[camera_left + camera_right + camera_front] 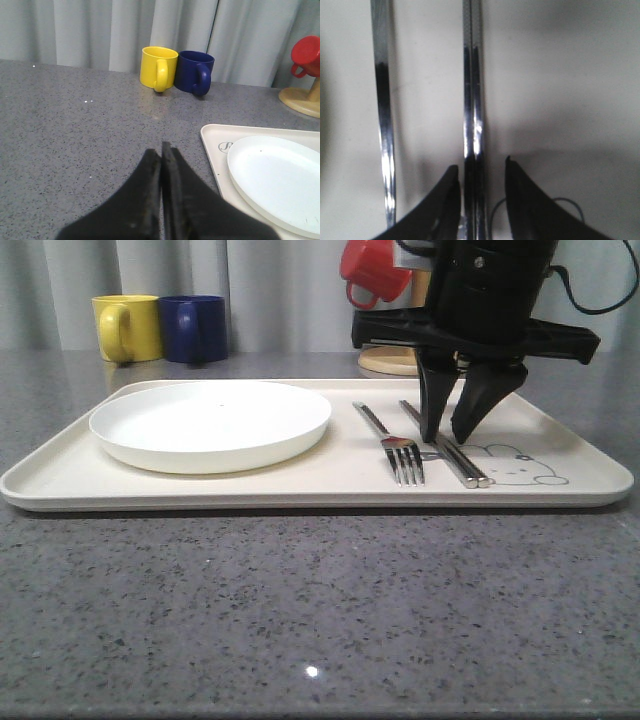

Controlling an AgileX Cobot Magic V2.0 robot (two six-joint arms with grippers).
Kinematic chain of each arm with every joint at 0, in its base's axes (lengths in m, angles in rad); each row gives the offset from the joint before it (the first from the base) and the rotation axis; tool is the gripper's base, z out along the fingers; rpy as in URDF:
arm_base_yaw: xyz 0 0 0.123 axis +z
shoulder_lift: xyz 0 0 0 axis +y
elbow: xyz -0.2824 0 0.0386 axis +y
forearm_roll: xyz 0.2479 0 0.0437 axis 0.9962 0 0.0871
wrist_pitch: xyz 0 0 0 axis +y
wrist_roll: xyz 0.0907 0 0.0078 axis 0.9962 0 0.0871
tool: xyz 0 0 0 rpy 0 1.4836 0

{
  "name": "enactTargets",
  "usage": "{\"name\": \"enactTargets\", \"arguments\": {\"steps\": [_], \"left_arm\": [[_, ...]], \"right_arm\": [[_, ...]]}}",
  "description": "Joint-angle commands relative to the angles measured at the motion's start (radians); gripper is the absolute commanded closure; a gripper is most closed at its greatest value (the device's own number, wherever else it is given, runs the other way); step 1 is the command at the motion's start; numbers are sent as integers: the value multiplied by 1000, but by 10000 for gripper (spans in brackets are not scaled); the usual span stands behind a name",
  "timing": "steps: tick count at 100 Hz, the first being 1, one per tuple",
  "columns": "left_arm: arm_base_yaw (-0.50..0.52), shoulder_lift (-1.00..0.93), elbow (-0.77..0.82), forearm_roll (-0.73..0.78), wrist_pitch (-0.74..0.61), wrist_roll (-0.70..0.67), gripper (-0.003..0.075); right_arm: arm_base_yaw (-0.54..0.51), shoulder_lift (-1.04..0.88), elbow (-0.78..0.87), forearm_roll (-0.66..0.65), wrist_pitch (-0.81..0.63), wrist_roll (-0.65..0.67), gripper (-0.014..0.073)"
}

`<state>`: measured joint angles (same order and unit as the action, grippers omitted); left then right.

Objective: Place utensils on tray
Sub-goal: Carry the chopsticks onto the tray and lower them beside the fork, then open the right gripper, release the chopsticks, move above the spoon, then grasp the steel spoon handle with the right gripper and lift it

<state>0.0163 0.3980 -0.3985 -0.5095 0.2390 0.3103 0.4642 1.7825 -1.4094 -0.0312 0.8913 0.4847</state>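
A big cream tray (560,445) lies on the grey tabletop, close to its front edge. A round white plate (210,422) sits on the left part of the tray. On the right part lie a shiny fork (392,445) and a pair of chopsticks (455,458), side by side and a little apart. The fork's tines point to the front edge. The chopsticks lie pressed together, just left of a small grey rabbit drawing (520,464).

The right gripper (450,432) hangs over the chopsticks, pointing down. Its jaws are a little way apart, one on each side of the chopsticks. In the right wrist view the chopsticks (473,100) run between the two fingers (520,200). A thin gap shows on the one side; on the other side I cannot tell if the finger touches. The fork handle (382,100) lies off to one side there.

The left gripper (161,150) is over bare tabletop, beside the tray's left edge. Its jaws are pressed together with nothing between them.

At the back edge of the tabletop stand a yellow mug (127,328) and a blue mug (195,328), touching. A red mug (372,270) hangs on a wooden stand (392,362) behind the tray, near the right arm.
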Motion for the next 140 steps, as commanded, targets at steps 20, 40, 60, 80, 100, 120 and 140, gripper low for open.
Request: {"name": "enactTargets", "arguments": {"steps": [20, 40, 60, 80, 100, 120, 140], "left_arm": [[-1, 10, -27, -15, -76, -1, 739], [-1, 10, -27, -15, -76, -1, 739], [-1, 10, -27, -15, -76, -1, 739], [-1, 10, -27, -15, -76, -1, 739], [-1, 10, -27, -15, -76, -1, 739], [-1, 10, -27, -15, -76, -1, 739], [-1, 10, -27, -15, -76, -1, 739]], "right_arm": [[1, -63, -64, -53, -4, 0, 251], [-36, -102, -129, -88, 54, -97, 251], [-173, -134, -130, -87, 104, -188, 252], [-350, -136, -130, -78, 158, -288, 252], [-524, -136, -130, -32, 166, -386, 252], [-637, -118, -130, -16, 166, -485, 252], [-688, -73, -130, -9, 167, -530, 252]]}}
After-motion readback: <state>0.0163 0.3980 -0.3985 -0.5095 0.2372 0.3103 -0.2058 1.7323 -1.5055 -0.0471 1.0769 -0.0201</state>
